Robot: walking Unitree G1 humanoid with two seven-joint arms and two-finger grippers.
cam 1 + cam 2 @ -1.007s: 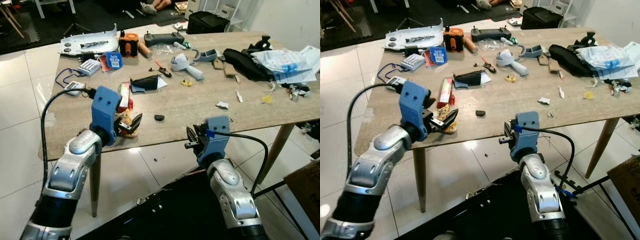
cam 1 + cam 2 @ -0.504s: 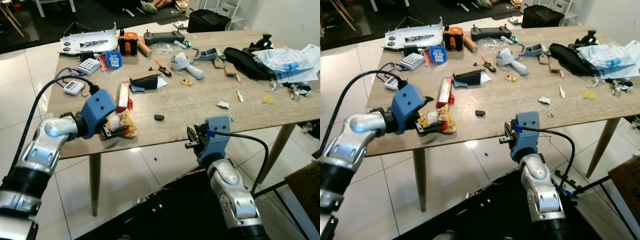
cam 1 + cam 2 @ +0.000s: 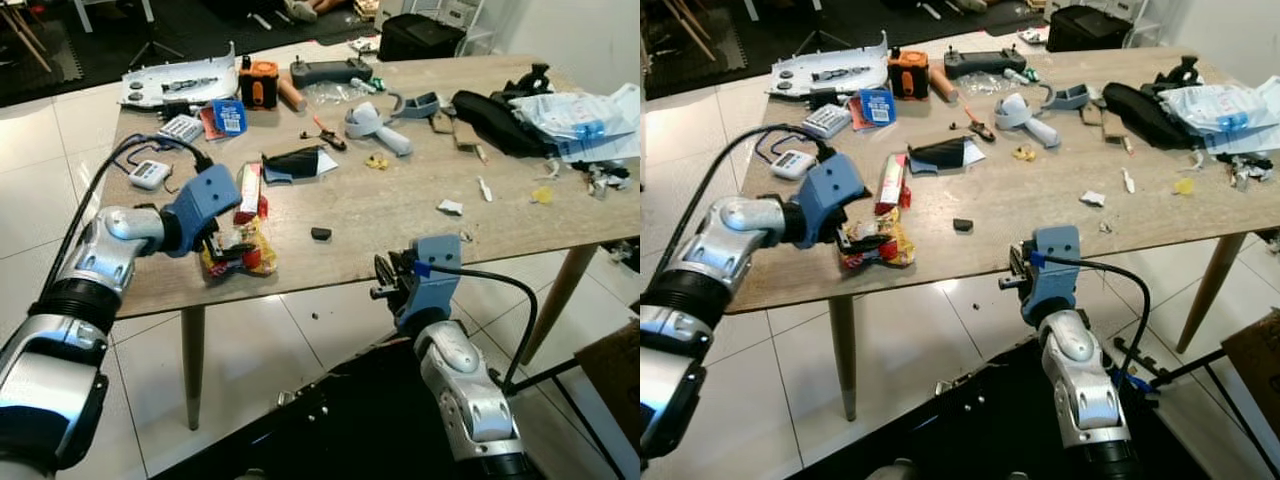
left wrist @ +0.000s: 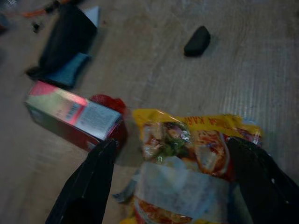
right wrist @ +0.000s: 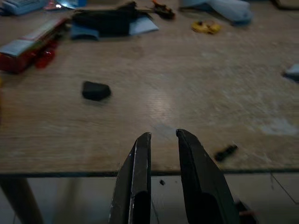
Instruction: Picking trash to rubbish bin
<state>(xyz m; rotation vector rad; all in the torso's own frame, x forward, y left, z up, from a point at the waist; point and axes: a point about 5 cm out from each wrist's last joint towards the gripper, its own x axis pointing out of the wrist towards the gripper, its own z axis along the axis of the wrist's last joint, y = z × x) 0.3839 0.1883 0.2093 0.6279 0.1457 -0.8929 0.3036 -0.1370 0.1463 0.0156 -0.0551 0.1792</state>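
A crumpled yellow and red snack wrapper lies near the front left edge of the wooden table. My left gripper reaches it from the left and is open. Its black fingers stand wide apart on either side of the wrapper, low over the tabletop. A red carton lies just behind the wrapper. My right gripper hangs in front of the table's front edge, its fingers shut with nothing between them.
A small black lump lies right of the wrapper, a black pouch behind it. Tools, a controller, a black bag and plastic packets crowd the back and right. White tiled floor surrounds the table.
My left elbow has swung out to the left and up, so the gripper now meets the wrapper from the side. The wrapper has stayed in place. The right arm has not moved.
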